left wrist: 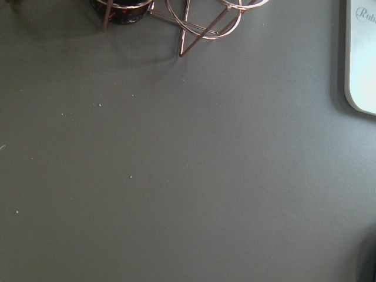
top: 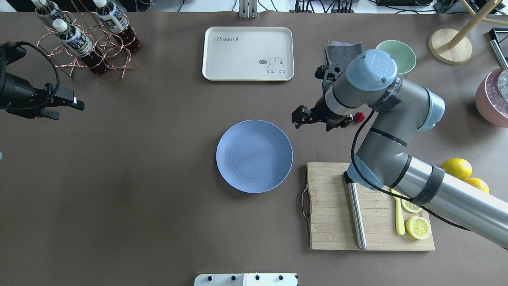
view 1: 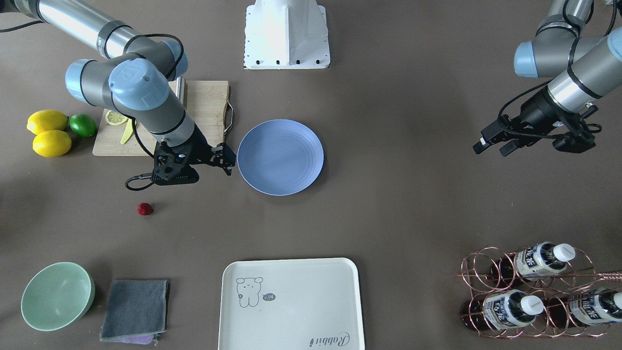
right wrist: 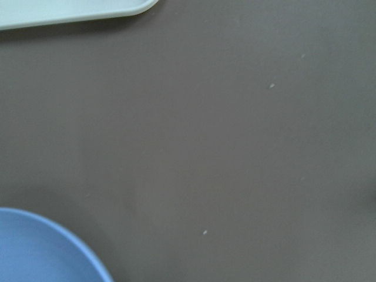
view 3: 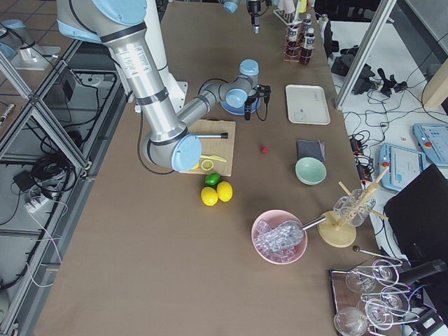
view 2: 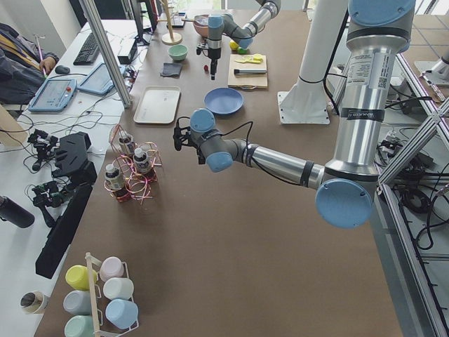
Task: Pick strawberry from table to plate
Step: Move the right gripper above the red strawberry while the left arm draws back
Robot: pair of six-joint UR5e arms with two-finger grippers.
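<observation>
The right tool (view 1: 228, 163) is held open and empty beside the plate (view 1: 280, 157), wrist turned sideways, apart from the strawberry (view 1: 144, 209) on the surface (view 1: 388, 204). The left tool (view 1: 493, 146) is likewise open and empty.

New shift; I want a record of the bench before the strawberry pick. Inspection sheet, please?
Surface: table, grey-brown, no spills seen.
Job's things: strawberry lies on the table, untouched; plate empty.
Clutter: cutting board with lemon slices, two lemons, lime, green bowl, grey cloth, cream tray, racked bottles.
Grippers: right gripper open, empty, near the plate's rim; left gripper open, empty, far aside.
Cables: black cable loop hangs at the right wrist.
Surroundings: person at a side desk.
</observation>
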